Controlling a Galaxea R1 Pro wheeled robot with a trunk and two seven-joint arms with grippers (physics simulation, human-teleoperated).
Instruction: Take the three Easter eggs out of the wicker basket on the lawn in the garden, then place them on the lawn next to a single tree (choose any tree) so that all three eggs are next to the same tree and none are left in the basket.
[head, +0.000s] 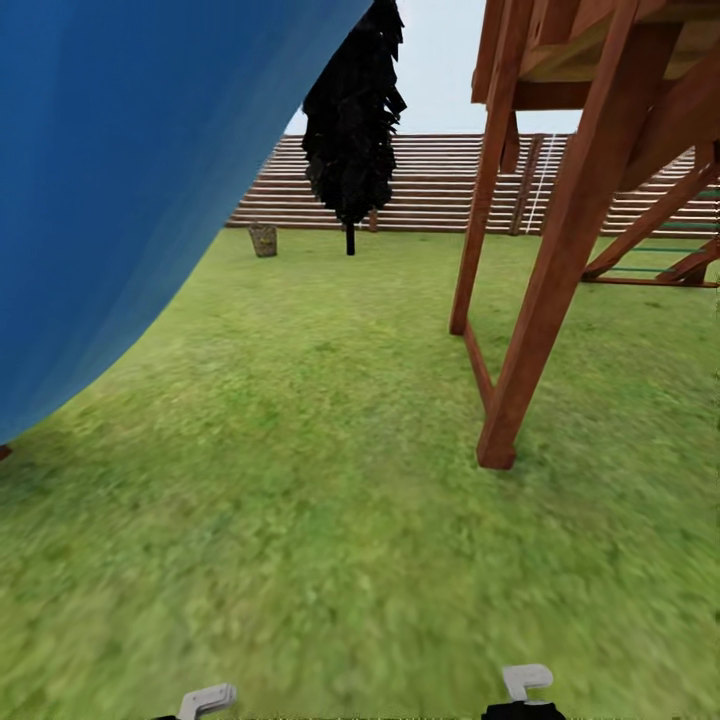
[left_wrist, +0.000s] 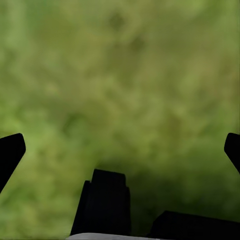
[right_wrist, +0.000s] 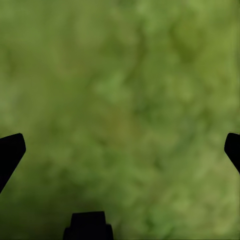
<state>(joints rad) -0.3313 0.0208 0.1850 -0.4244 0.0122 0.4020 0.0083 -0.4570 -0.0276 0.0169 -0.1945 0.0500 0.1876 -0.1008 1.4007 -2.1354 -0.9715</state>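
Far ahead of both my grippers, across a wide run of the lawn (head: 330, 480), I can make out the wicker basket (head: 263, 240) standing on the grass near the back fence (head: 430, 185), just beside the narrow black tree (head: 351, 120). It reads as a small tan-brown bucket shape with a mottled weave; it is too small for me to tell what lies inside it. My left gripper (left_wrist: 120, 150) and my right gripper (right_wrist: 120, 150) both hang over bare grass, well apart from the basket. On the left wrist view the two dark fingertips (left_wrist: 11, 152) sit at opposite edges of the frame with only blurred green between them, so those jaws stand wide apart and hold nothing. The right wrist view gives me the same: fingertips (right_wrist: 12, 150) spread to the edges, grass between, nothing gripped. From the head view, a big blue surface (head: 130, 180) rises on my left-arm side, and a reddish wooden play frame (head: 560, 240) stands on my right-arm side, its nearest post planted in the grass between me and the fence.
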